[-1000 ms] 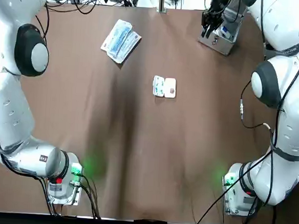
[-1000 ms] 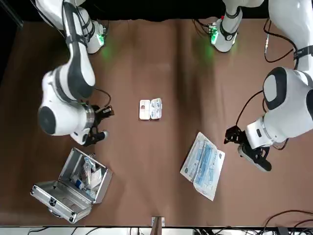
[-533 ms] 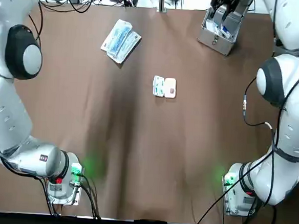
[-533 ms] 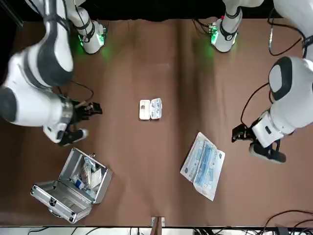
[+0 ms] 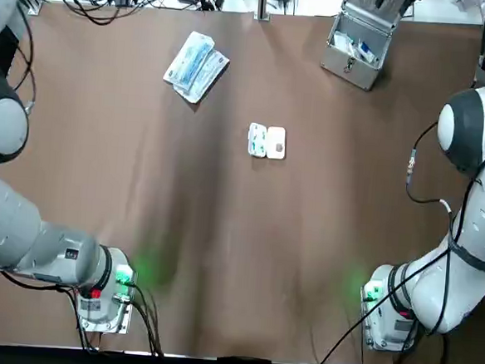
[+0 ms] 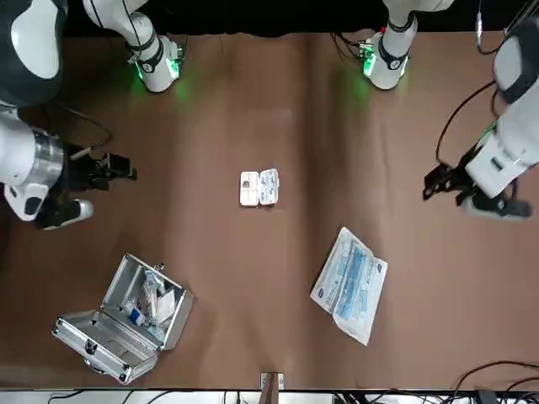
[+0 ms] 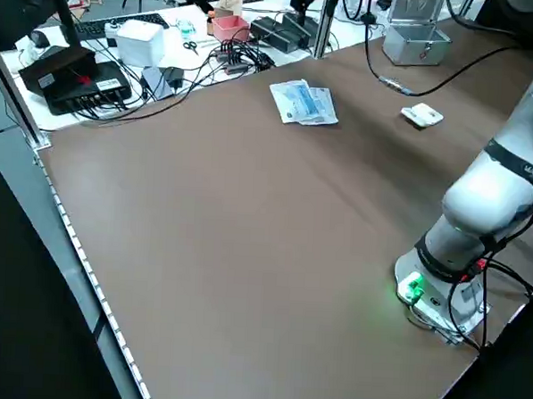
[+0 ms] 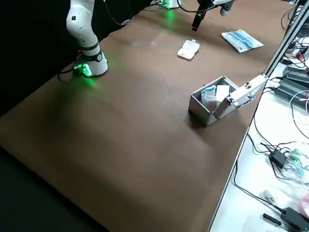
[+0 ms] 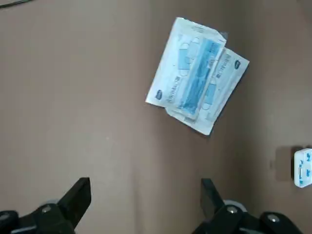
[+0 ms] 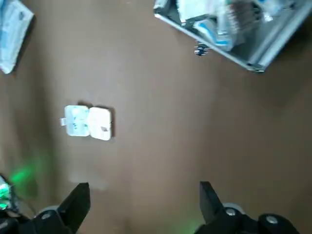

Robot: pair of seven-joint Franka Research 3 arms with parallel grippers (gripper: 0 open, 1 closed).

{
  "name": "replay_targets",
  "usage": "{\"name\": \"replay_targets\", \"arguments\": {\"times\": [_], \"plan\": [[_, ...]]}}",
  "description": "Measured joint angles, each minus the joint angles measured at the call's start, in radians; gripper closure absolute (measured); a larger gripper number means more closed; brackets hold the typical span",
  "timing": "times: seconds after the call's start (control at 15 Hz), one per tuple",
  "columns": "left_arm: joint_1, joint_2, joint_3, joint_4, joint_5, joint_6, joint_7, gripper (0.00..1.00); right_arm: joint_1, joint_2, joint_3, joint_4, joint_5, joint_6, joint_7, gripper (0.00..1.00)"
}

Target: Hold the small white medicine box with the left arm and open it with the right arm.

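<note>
The small white medicine box [image 5: 266,141] sat pretty much dead center on the brown table [image 5: 221,255], already flipped open and lying flat, its two halves side by side: the one with blue print toward the robot's left, the plain white one toward its right. Nothing was touching it. The left gripper [image 9: 145,187] hung up in the air over the left part of the table, fingers spread wide with nothing between them, well away from the box. The right gripper [image 10: 142,191] did the same thing over on the right side, fingers apart and empty too. Out past the box on the left side lay a couple of blue-and-white mask packets [image 5: 196,66], stacked a bit askew. At the far right corner stood an open metal case [image 5: 358,44] with small packages inside, lid tipped back.
</note>
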Motion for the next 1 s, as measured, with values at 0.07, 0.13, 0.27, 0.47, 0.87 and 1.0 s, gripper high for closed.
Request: {"name": "replay_targets", "arguments": {"times": [0.07,0.13,0.27,0.47,0.87,1.0], "plan": [[0.015,-0.014,0.0,0.003,0.001,-0.019,0.001,0.0,-0.01,-0.012,0.002,0.0,-0.022,-0.005,0.0,0.01],[0.027,-0.021,0.0,0.007,0.001,-0.038,0.003,0.0,-0.034,-0.026,0.02,0.0,-0.034,-0.014,0.0,0.01],[0.036,-0.023,0.001,0.023,0.004,-0.075,0.004,0.0,-0.128,-0.058,0.12,0.0,-0.071,-0.026,0.0,0.01],[0.038,-0.023,0.001,0.078,0.033,-0.153,0.003,0.0,-0.29,-0.106,0.349,0.0,-0.256,-0.028,0.0,0.01],[0.065,-0.021,0.001,0.132,0.071,-0.212,0.002,0.0,-0.577,-0.194,0.664,-0.025,-0.393,-0.027,0.016,0.01],[0.084,-0.019,0.001,0.132,0.071,-0.216,0.0,0.0,-0.601,-0.221,0.677,-0.039,-0.397,-0.025,0.016,0.01]]}}
